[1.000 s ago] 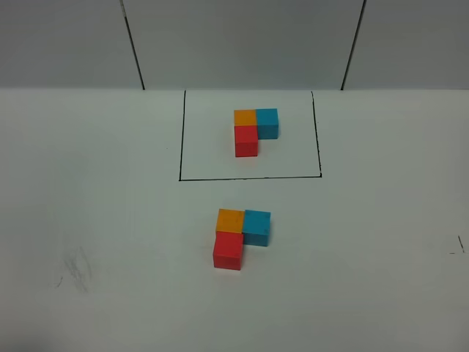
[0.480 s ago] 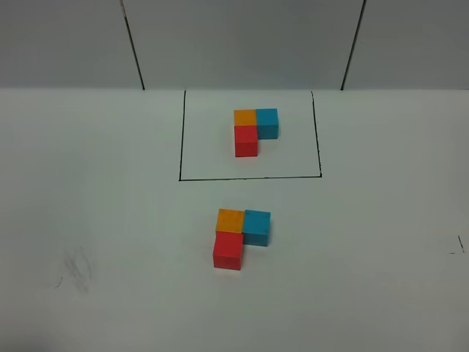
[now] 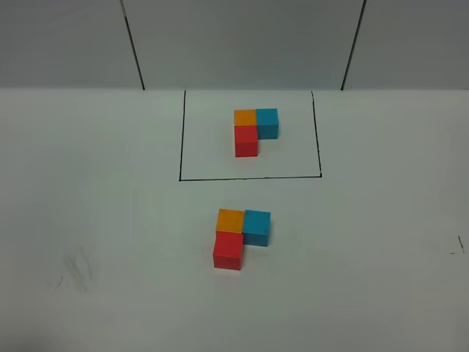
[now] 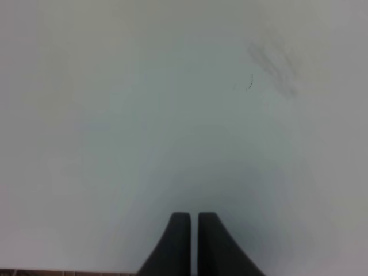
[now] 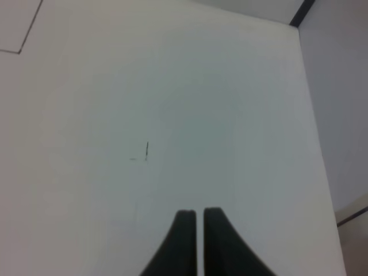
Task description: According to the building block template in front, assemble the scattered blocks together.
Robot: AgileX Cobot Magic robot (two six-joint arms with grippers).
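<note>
- My left gripper (image 4: pixel 194 217) & right gripper (image 5: pixel 199 213): jaws pressed together, empty, over bare table (image 3: pixel 102 220).
- Scattered blocks (image 3: pixel 240 236) joined in an L, just below template (image 3: pixel 254 129); neither in my wrist views.

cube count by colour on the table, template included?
Red cubes: 2, framed template's red cube and unframed red cube.
Orange cubes: 2, template's and unframed orange cube.
Light blue cubes: 2, template's and unframed light blue cube.
Total: 6.
</note>
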